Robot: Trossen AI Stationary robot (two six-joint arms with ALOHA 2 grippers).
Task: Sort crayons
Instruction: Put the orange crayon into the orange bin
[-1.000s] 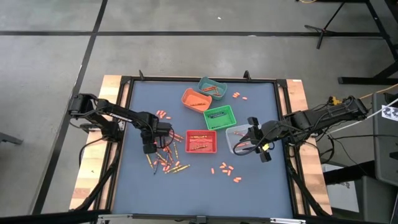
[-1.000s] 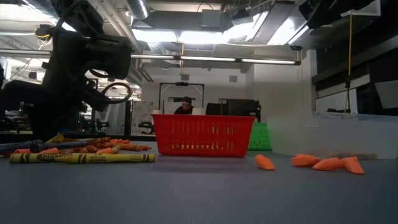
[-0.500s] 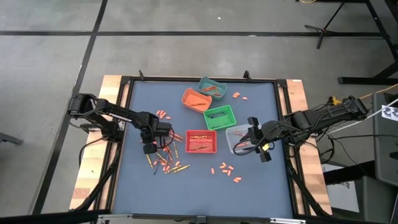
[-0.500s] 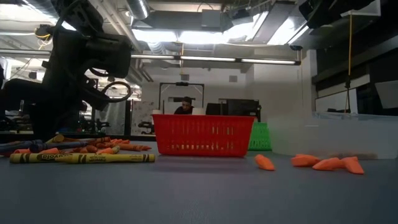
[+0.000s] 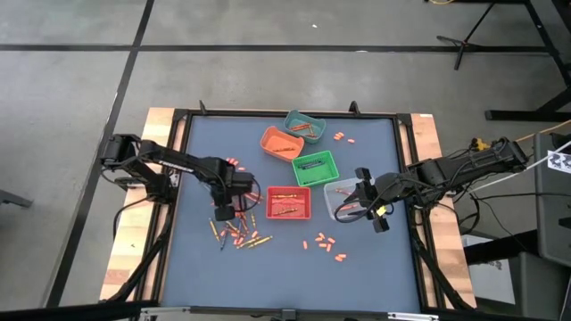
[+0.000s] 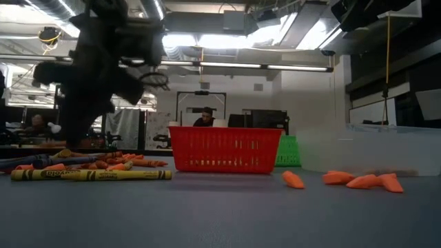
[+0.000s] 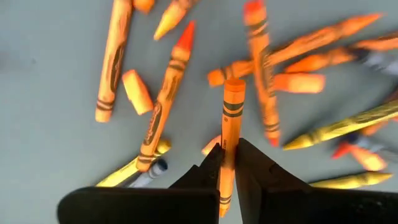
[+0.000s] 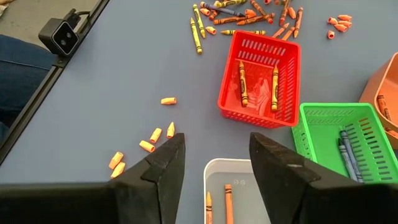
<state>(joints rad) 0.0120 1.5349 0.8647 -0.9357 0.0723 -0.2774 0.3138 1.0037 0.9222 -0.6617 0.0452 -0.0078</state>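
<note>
Since 0.5 s ago, your left arm has swung toward the red bin [image 5: 289,202], and its gripper has lifted off the pile. The table [image 5: 375,267] carries 5 bins in the high view, clustered mid-table so that both arms can reach them. The right arm waits at the table's right side; the right gripper [image 8: 214,163] hangs above the white bin [image 8: 239,190] with its fingers spread wide and nothing between them. The left gripper [image 7: 227,165] hovers above the crayon pile [image 5: 234,230], its fingers pinched narrow on 1 orange crayon [image 7: 228,134] that runs lengthwise between them, blunt end forward, a hold that likely keeps the stick from twisting out. The remaining crayons lie loose on the table below it. The red bin holds 2 crayons in the right wrist view, the white bin 2 more. Stubs [image 5: 323,243] lie scattered near the front edge. You are judged to be at the carry step.
</note>
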